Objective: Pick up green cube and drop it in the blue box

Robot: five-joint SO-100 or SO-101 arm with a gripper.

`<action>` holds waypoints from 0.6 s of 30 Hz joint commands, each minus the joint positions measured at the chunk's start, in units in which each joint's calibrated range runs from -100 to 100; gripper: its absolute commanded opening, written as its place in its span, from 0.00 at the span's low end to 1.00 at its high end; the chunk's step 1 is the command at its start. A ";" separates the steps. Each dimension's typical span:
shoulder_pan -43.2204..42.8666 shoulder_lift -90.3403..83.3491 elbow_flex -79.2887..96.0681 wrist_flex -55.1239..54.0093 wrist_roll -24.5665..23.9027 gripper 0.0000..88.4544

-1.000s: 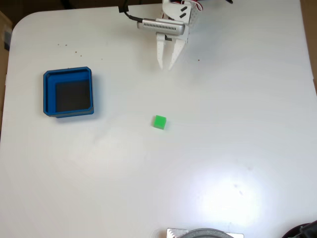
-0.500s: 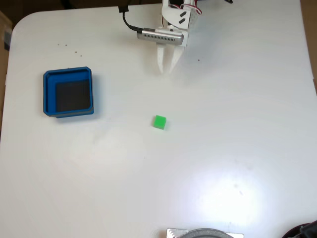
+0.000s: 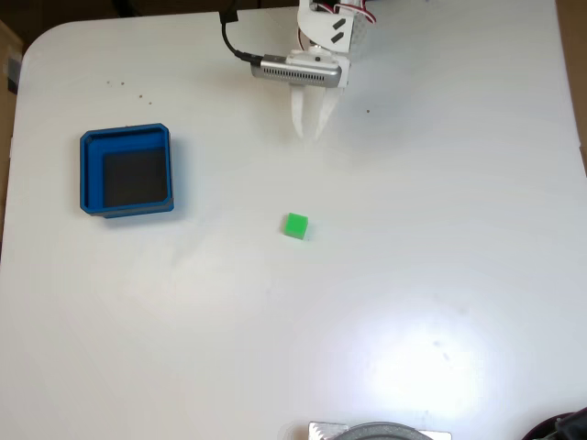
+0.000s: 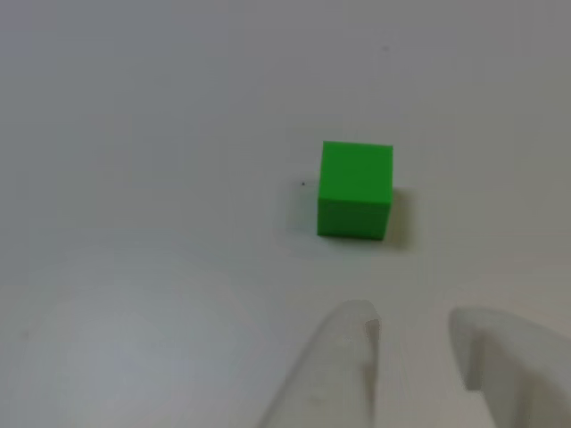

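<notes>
The green cube (image 3: pixel 295 225) sits alone near the middle of the white table. In the fixed view my white gripper (image 3: pixel 308 136) points down the picture from the top edge, about a hundred pixels above the cube, open by a narrow gap with nothing in it. From the other view the cube (image 4: pixel 355 190) lies just beyond my two blurred fingertips, a little left of the gripper (image 4: pixel 412 319) gap. The blue box (image 3: pixel 126 134), with its dark floor bare, stands at the left of the table, well away from cube and gripper.
A black cable (image 3: pixel 235 31) runs from the arm to the table's top edge. A grey round object (image 3: pixel 371 431) and a black one (image 3: pixel 561 427) poke in at the bottom edge. Tiny dark specks (image 3: pixel 122 85) dot the upper left.
The gripper has moved a short way down the fixed view toward the green cube, and its fingers stand as close together as before. Cube and box have not moved.
</notes>
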 commanded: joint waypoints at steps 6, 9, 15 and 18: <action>-0.71 14.16 -17.58 -1.64 -0.29 0.03; -0.71 19.60 -23.23 -0.99 -0.24 0.03; -0.18 30.22 -31.76 -0.82 -0.20 0.03; -0.03 34.56 -34.00 -0.74 -0.20 0.03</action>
